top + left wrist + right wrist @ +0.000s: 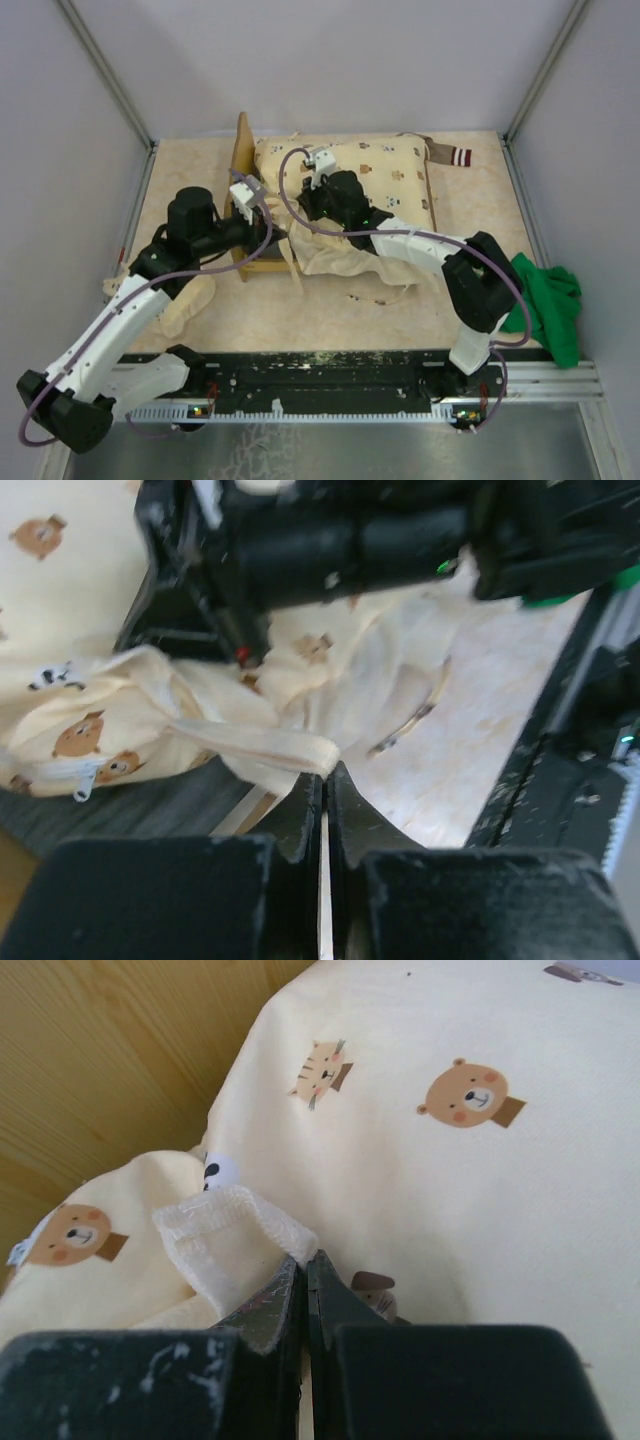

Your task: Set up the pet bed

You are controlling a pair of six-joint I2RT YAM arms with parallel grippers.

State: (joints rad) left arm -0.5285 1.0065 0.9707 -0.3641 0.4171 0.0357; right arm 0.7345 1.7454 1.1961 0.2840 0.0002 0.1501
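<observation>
Left hand point(322, 780) closed, arm raised at quilt point(250, 740); right hand point(305, 1265) closed, bent over pet bed point(100, 1060).

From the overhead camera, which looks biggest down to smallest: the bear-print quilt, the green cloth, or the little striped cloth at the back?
1. bear-print quilt, clearly largest.
2. green cloth.
3. striped cloth, smallest as seen, though it is partly hidden behind the quilt, so its whole size is unsure.
</observation>
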